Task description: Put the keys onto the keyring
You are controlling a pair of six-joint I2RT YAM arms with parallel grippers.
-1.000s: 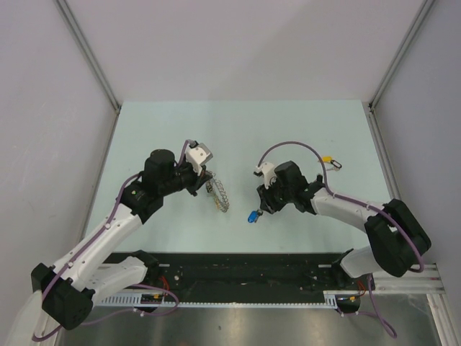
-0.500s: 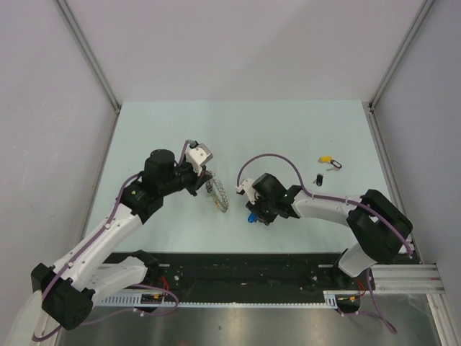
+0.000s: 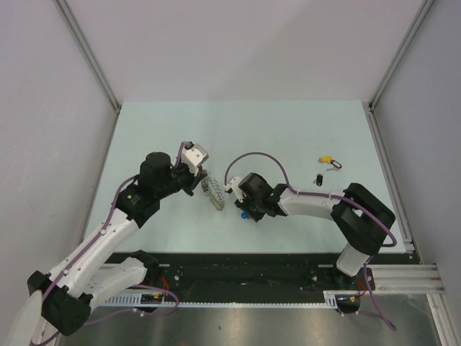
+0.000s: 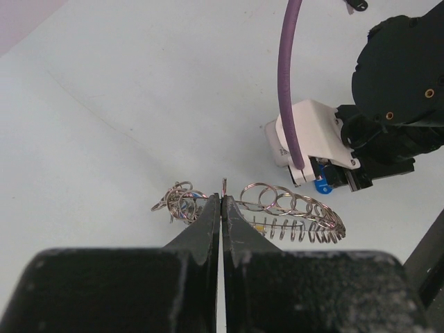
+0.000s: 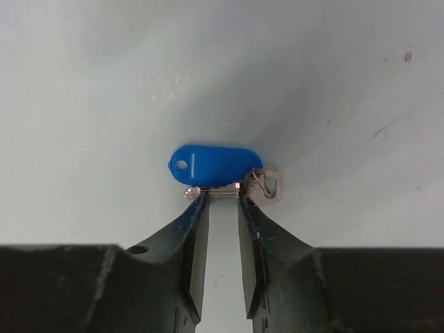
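Left claw (image 3: 196, 182) is sitting closed, pinching the thin wire of the keyring (image 3: 214, 193). In the left wrist view the keyring (image 4: 291, 208) is stretching out like a coil to both sides of the closed tips, with a bunch of small loops at one end, high over the worktop (image 3: 288, 130). Just right of the ring, the right claw (image 3: 243, 207) is pointing down at the blue-tagged key (image 3: 245, 214). In the right wrist view its jaws are standing narrowly apart, with the blue-tagged key (image 5: 266, 187) lying on the worktop across the tips; cannot tell if it is gripping. Far right, the black-tagged key (image 3: 318, 179) and yellow-tagged key (image 3: 326, 159) are lying loose on the worktop, near each other, well apart from the ring.
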